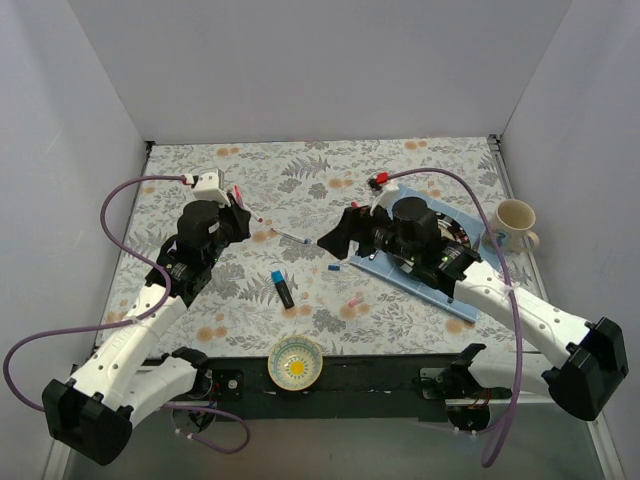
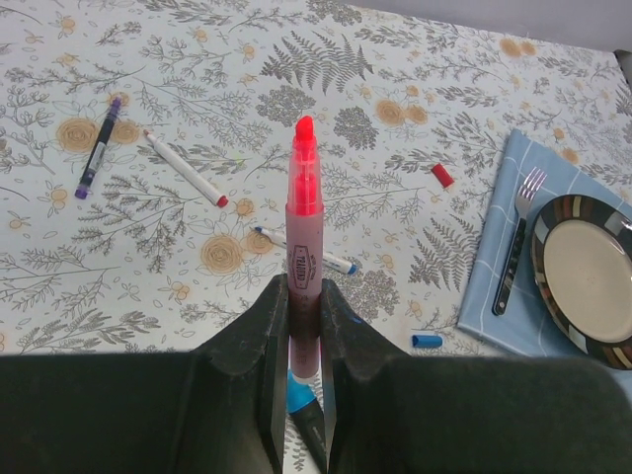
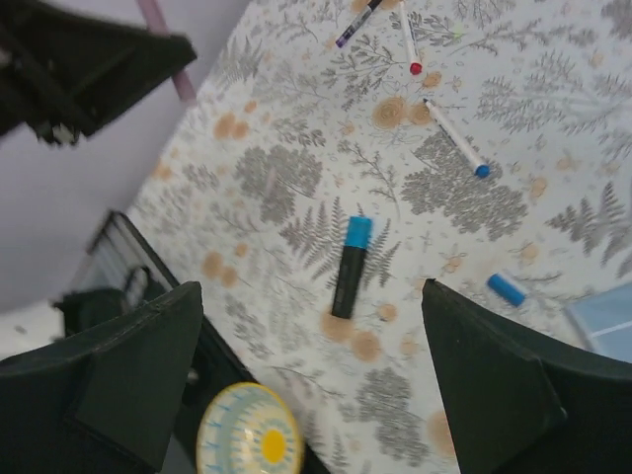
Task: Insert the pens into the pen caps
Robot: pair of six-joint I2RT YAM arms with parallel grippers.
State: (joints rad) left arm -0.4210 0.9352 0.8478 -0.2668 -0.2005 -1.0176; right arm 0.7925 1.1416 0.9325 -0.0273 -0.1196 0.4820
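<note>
Overhead: the table is covered by a grey floral cloth [image 1: 300, 170], with plain white walls on three sides. A blue placemat [image 1: 395, 270] lies on the right half, partly under the right arm. A mug [image 1: 515, 222] sits by the placemat's far right corner, and a bowl [image 1: 296, 362] is at the near table edge, left of the placemat. The left gripper [image 1: 243, 213] is well left of the placemat; the right gripper [image 1: 328, 238] is just off its left edge. A black marker [image 1: 283, 288] lies flat on the cloth left of the placemat. A blue cap [image 1: 334, 268] is just beside that left edge, with a pink cap [image 1: 352, 301] near it.

Left wrist: the jaws are clamped on a pink pen [image 2: 304, 227], its tip pointing away. Left of the placemat lie a blue-tipped white pen [image 2: 301, 249], a red-tipped white pen [image 2: 186, 169] and, farthest out, a purple pen [image 2: 99, 148]. A red cap [image 2: 441, 175] is off the placemat's far left corner. A fork [image 2: 515, 242] and a plate [image 2: 588, 276] are on the placemat.

Right wrist: the jaws are spread wide with nothing between them. The black marker is on the cloth below the gap, left of the placemat.
</note>
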